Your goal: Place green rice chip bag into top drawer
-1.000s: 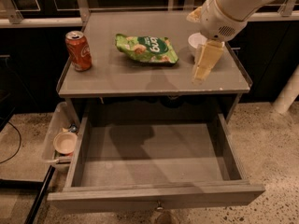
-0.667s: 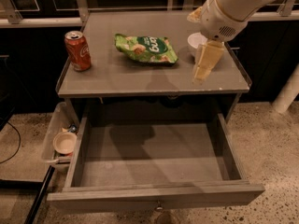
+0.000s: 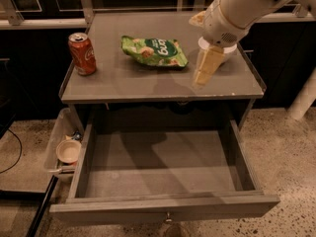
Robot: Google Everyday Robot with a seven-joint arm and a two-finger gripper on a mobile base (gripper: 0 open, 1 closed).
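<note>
The green rice chip bag [image 3: 154,51] lies flat on the grey cabinet top, near its middle and towards the back. The top drawer [image 3: 163,164] below is pulled fully open, its flat grey bottom bare, with a small knob [image 3: 168,216] on its front. My gripper [image 3: 203,75] hangs from the white arm above the right part of the cabinet top, to the right of the bag and a little nearer the front edge. It is apart from the bag and holds nothing.
A red soda can [image 3: 82,53] stands at the left of the cabinet top [image 3: 108,83]. A white bowl [image 3: 222,51] sits behind my gripper at the right. A clear plastic bin [image 3: 57,139] holding a small bowl [image 3: 68,151] stands on the floor at the cabinet's left side.
My gripper has shifted slightly left, towards the bag. The bag, can and drawer have not moved.
</note>
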